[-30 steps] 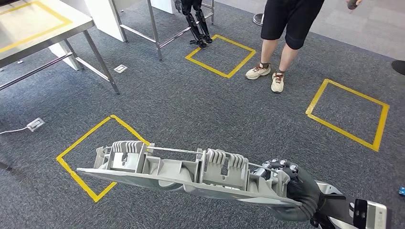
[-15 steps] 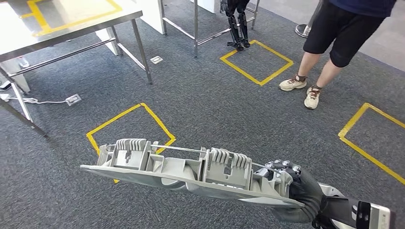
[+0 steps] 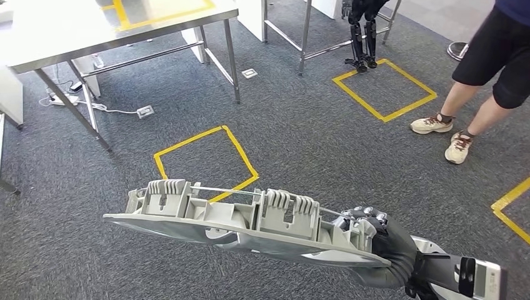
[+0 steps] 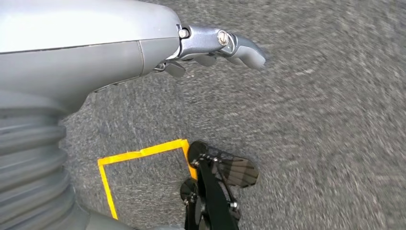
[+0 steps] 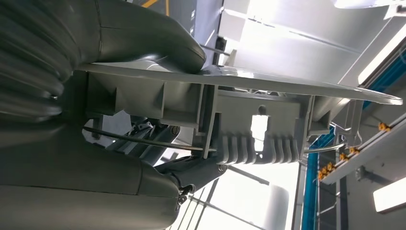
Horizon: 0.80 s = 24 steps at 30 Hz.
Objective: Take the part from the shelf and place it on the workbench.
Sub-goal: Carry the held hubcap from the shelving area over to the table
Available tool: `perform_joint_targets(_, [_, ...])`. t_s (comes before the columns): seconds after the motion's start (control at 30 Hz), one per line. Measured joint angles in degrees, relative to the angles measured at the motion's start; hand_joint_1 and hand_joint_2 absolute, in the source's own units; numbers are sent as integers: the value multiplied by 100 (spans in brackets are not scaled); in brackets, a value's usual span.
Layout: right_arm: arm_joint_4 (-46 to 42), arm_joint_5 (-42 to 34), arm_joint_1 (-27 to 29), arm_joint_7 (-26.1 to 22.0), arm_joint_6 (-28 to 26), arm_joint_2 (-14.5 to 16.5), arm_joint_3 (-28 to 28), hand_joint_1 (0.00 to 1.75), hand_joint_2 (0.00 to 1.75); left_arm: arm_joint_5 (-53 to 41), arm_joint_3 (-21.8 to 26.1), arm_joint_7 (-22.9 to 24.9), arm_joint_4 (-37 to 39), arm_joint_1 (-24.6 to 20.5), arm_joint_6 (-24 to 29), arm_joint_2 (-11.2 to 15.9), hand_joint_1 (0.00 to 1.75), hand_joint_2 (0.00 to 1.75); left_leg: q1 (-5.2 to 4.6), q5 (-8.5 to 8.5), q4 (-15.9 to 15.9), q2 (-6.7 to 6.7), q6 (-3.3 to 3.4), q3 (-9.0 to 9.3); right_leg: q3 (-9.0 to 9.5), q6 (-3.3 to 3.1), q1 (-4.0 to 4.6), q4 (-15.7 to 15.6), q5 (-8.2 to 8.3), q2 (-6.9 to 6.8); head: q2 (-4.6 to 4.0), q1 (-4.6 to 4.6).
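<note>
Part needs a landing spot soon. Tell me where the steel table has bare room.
The table shows bare steel outside and inside its yellow tape outline, as far as visible. The right hand grips the part over carpet. Beneath the table, cables and a power strip crowd the floor.

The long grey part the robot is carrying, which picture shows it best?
The head view: the whole grey part shows end to end, with the right hand gripping one end. The right wrist view sees the part close up, partly hidden by the hand. The left wrist view looks at carpet instead.
</note>
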Motion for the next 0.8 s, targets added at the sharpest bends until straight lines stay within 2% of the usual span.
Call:
perform_joint_targets(0.07, [0, 1, 5, -16, 1, 0, -5, 175, 175, -10, 0, -7, -1, -9, -9, 0, 0, 175, -16, 181, -612, 259, 74, 347, 21, 57, 32, 27, -39, -129, 0, -2])
perform_joint_targets(0.1, [0, 2, 6, -26, 2, 0, -8, 175, 175, -13, 0, -11, -1, -11, -18, -3, 0, 175, -26, 193, -726, 319, 119, 398, 32, 88, 49, 35, -53, -188, 0, 4])
perform_joint_targets(0.17, [0, 6, 5, -45, 4, 0, -10, 175, 175, -12, 0, -19, 0, -6, -46, -8, 0, 175, -36, 203, -738, 190, 207, 371, 60, 152, 53, 29, -68, -303, 0, 20])
perform_joint_targets(0.2, [1, 10, 2, -55, 5, 0, -9, 175, 175, -12, 0, -28, 1, -1, -68, -12, 0, 175, -29, 216, -747, 120, 242, 366, 71, 193, 38, 45, -92, -257, 0, 25])
perform_joint_targets(0.27, [2, 15, 5, -79, 7, 0, -11, 175, 175, -12, 0, -55, 1, -9, -103, -20, 0, 175, 4, 252, -768, -22, 308, 364, -36, 269, 3, 337, -306, 88, 0, 44])
perform_joint_targets(0.3, [3, 17, 14, -87, 7, 0, -14, 175, 175, -12, 0, -69, 1, -17, -115, -25, 0, 175, 16, 265, -770, -96, 327, 354, -187, 296, -12, 672, -496, 306, 0, 62])
perform_joint_targets(0.33, [7, 20, 30, -93, 7, 1, -15, 175, 175, -12, 0, -79, 1, -26, -124, -27, 0, 175, 19, 273, -769, -176, 341, 342, -388, 309, -16, 1085, -697, 438, 0, 77])
perform_joint_targets(0.37, [14, 24, 47, -96, 7, 2, -15, 175, 175, -12, 0, -88, 1, -30, -133, -29, 0, 175, 19, 278, -767, -262, 347, 333, -579, 316, -18, 1464, -840, 487, 0, 89])
perform_joint_targets(0.4, [24, 32, 58, -96, 7, 3, -14, 175, 175, -12, 0, -100, 1, -26, -143, -32, 0, 175, 18, 282, -764, -351, 348, 328, -703, 315, -18, 1691, -876, 499, 0, 96])
perform_joint_targets(0.43, [36, 43, 65, -96, 7, 5, -11, 175, 175, -12, 0, -115, 1, -21, -152, -35, 0, 175, 19, 285, -761, -433, 345, 328, -720, 306, -20, 1689, -788, 504, 0, 101])
perform_joint_targets(0.47, [45, 54, 67, -98, 6, 6, -11, 175, 175, -12, 0, -132, 1, -15, -159, -40, 0, 175, 20, 287, -759, -504, 341, 334, -621, 292, -23, 1448, -597, 513, 0, 109])
perform_joint_targets(0.53, [54, 86, 49, -113, 2, 10, -10, 175, 175, -12, 0, -166, 1, -10, -166, -51, 0, 175, 14, 291, -751, -622, 317, 345, -258, 249, -23, 627, -179, 565, 0, 133])
perform_joint_targets(0.57, [55, 102, 34, -125, 0, 15, -9, 175, 175, -12, 0, -179, 1, -8, -167, -55, 0, 175, 6, 294, -745, -666, 292, 339, -121, 223, -19, 300, -59, 592, 0, 143])
perform_joint_targets(0.6, [55, 114, 20, -139, -2, 22, -7, 175, 175, -13, 0, -189, 0, -4, -168, -53, 0, 175, -7, 288, -737, -695, 280, 328, -52, 209, -19, 109, -10, 615, 0, 147])
perform_joint_targets(0.63, [55, 120, 10, -151, -3, 34, -4, 175, 175, -15, 0, -196, 0, 1, -169, -50, 0, 175, -18, 287, -733, -706, 270, 317, -41, 196, -14, 43, -14, 627, 0, 145])
perform_joint_targets(0.73, [62, 112, -19, -168, -8, 74, 0, 175, 175, -26, 0, -201, 0, 7, -168, -35, 0, 175, -21, 297, -760, -679, 273, 320, -54, 166, -20, 14, 18, 636, 0, 134])
perform_joint_targets(0.8, [64, 97, -46, -167, -15, 103, 0, 175, 175, -28, 0, -202, -1, -3, -167, -22, 0, 175, -27, 342, -883, -653, 306, 385, -24, 171, -28, -59, 58, 649, 0, 112])
